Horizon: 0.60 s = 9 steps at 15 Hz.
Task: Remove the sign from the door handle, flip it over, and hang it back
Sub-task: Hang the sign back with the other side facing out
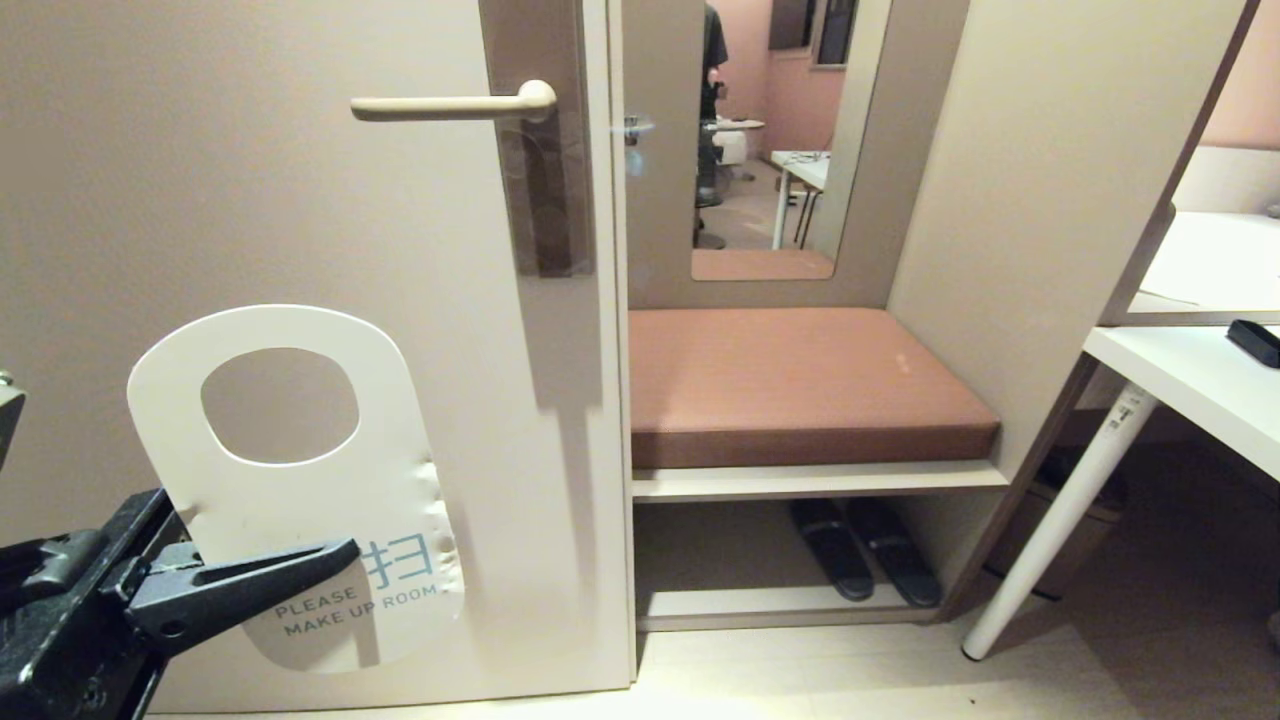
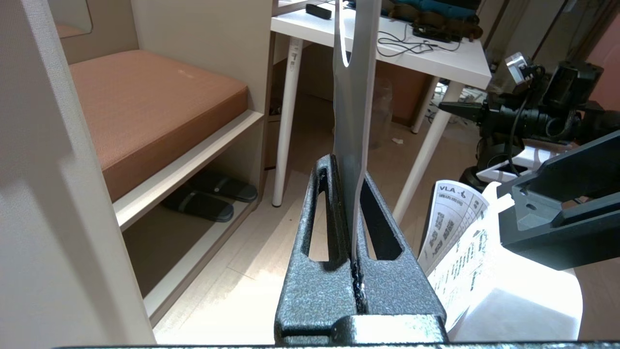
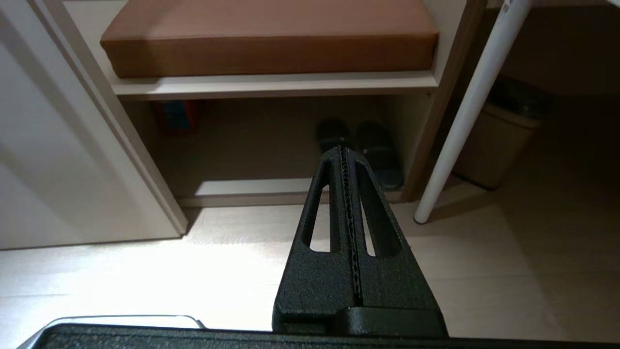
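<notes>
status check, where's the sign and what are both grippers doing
Left gripper shut on the sign, white face showing, held low beside the door. Door handle bare, above. Right gripper shut, empty, pointing at the floor. Nothing in the way.

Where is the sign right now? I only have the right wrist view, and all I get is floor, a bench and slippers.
Observer: The sign is off the door handle, held below it in front of the door by the left gripper.
Operator: Which face shows?
Observer: In the head view, the white face with blue text, PLEASE MAKE UP ROOM.
Operator: Is the grip solid?
Observer: The left wrist view shows the sign edge-on, clamped between the shut fingers.
Operator: And my right gripper?
Observer: The right gripper is out of the head view, shut and empty, aimed at the slippers.
</notes>
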Motion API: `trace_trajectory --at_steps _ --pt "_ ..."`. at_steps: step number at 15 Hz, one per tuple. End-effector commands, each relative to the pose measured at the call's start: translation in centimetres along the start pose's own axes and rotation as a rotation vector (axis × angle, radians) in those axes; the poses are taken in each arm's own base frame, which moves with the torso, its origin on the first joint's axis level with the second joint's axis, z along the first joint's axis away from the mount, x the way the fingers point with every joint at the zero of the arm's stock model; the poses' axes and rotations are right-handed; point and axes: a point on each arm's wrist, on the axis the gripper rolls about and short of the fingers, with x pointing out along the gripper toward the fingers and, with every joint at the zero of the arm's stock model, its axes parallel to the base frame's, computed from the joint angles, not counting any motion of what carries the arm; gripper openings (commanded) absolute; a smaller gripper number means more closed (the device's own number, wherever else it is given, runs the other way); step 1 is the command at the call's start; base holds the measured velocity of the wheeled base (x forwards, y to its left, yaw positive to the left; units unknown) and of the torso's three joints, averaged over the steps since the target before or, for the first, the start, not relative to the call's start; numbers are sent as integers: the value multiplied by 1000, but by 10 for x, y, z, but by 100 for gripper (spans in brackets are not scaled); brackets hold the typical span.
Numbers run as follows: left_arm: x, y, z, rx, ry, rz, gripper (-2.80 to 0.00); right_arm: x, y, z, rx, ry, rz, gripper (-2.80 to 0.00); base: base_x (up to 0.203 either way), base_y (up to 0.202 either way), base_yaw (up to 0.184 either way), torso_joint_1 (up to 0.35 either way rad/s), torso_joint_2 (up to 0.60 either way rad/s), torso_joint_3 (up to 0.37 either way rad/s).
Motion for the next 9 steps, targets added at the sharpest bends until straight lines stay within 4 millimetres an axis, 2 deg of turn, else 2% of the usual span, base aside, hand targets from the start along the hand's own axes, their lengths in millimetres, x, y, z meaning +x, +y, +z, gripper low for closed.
trace_trajectory --at_steps 1,9 --pt "0 0 0 2 -1 -8 -280 -3 0 -3 -4 -41 4 -280 0 0 0 0 0 0" --pt "-3 -7 5 37 -20 -10 -280 -7 0 -6 -96 -107 46 -280 0 0 0 0 0 0"
